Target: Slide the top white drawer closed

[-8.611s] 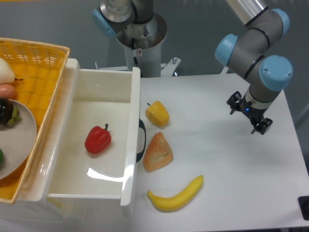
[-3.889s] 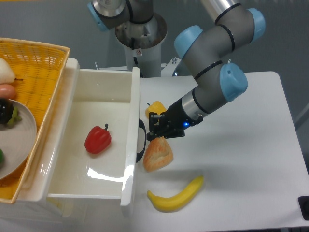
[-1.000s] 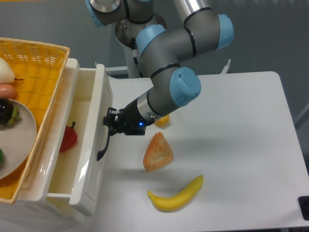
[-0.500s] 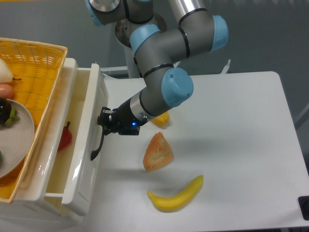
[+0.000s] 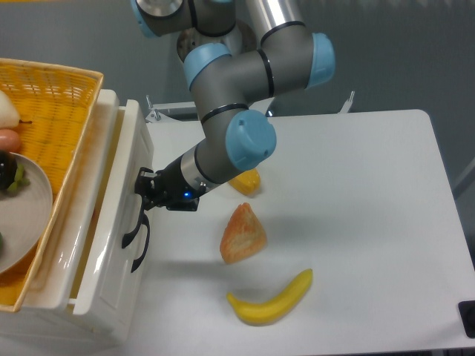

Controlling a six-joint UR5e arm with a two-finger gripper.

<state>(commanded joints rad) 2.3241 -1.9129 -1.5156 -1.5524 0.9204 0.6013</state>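
Pushing the glossy white plastic top drawer [image 5: 111, 245] shut: only a narrow gap shows at the cabinet's right. Black two-finger gripper [image 5: 145, 191] presses at its curved black handle [image 5: 136, 231]; jaw opening unclear. Push straight, level, no skew; stop when flush.
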